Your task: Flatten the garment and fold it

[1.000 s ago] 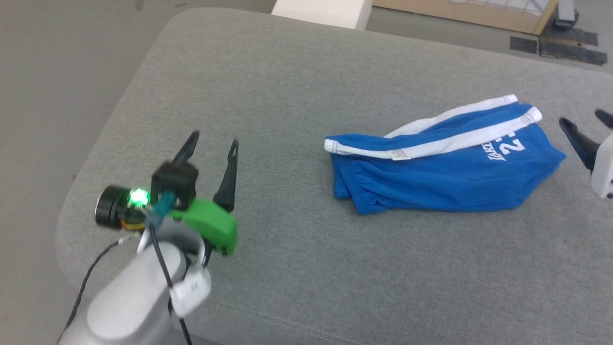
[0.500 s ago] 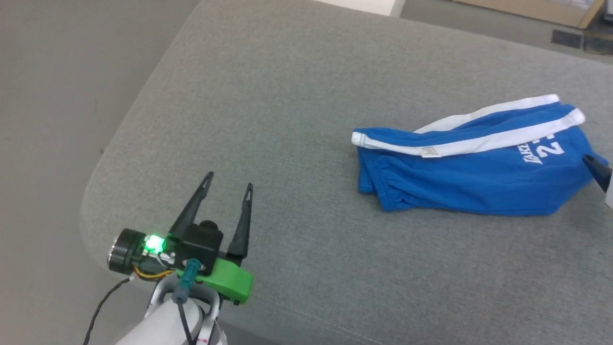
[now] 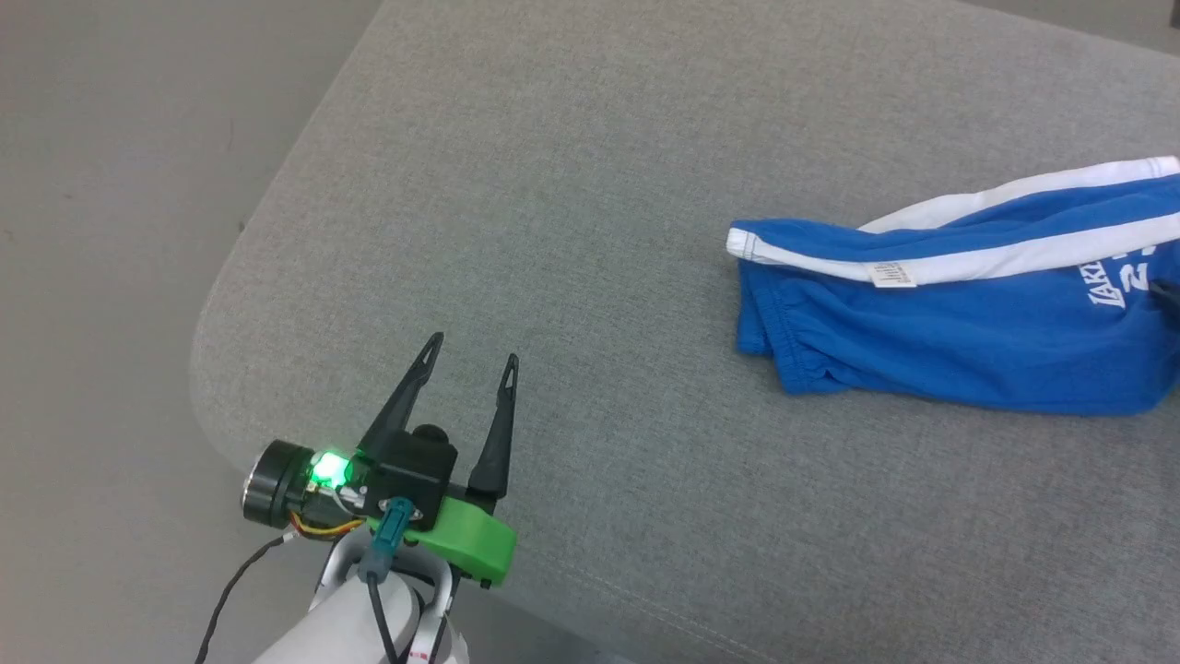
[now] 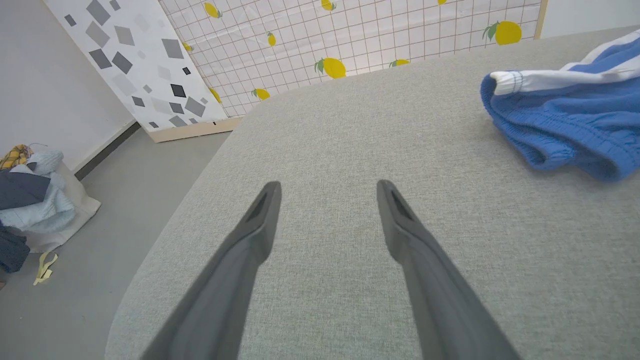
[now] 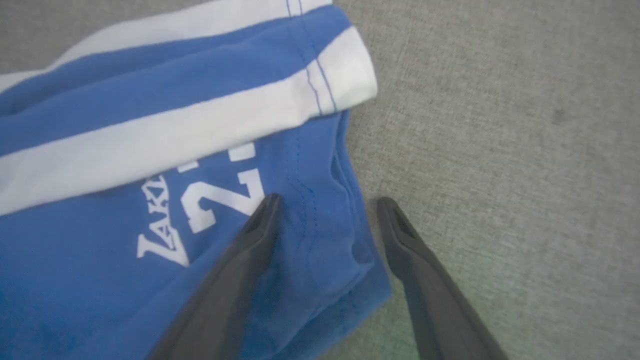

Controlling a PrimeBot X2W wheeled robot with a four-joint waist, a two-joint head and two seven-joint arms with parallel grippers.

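The garment (image 3: 968,332) is a pair of bright blue shorts with white side stripes, lying bunched on the grey cushion (image 3: 590,231) at the right. Its gathered waistband (image 4: 565,150) faces my left gripper. My left gripper (image 3: 472,350) hovers open and empty near the cushion's front left corner, well left of the shorts. In the right wrist view my right gripper (image 5: 328,200) is open over the leg hem by the white print (image 5: 200,210). One finger is over the blue cloth (image 5: 100,250) and the other over bare cushion. Nothing is gripped.
The cushion's rounded edge drops to a grey floor (image 3: 111,184) on the left. In the left wrist view, patterned panels (image 4: 350,45) stand behind the cushion and a pile of clothes (image 4: 25,200) lies on the floor at the far left.
The head camera has swung, shifting the whole picture right. My left gripper has drawn back toward the cushion's near edge. My right gripper has come in from beside the shorts to over their right end.
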